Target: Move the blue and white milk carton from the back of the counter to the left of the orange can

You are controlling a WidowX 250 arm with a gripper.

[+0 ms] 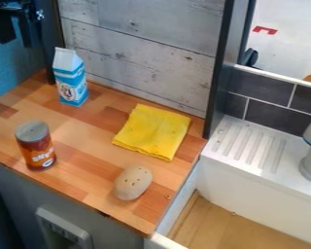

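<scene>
Gable-top milk carton [70,80], blue and white, upright on the wooden counter [80,138], below and to the right of the black gripper [15,43] in the view. The gripper hangs at the upper left, its fingers spread with a gap between them, pinching nothing. The carton looks tall, narrow and light; a clean hold would call for the fingers lowered level, square to its flat sides below the sloped top, and closed gently. The dark post [49,58] just beside it leaves little room for a finger, and a nudge could tip it.

Counted outward: one carton, nearest the gripper; one upright tin can [36,146], below the gripper; one folded yellow cloth [153,131], farther to the lower right; one toy potato [132,183], farther still.
</scene>
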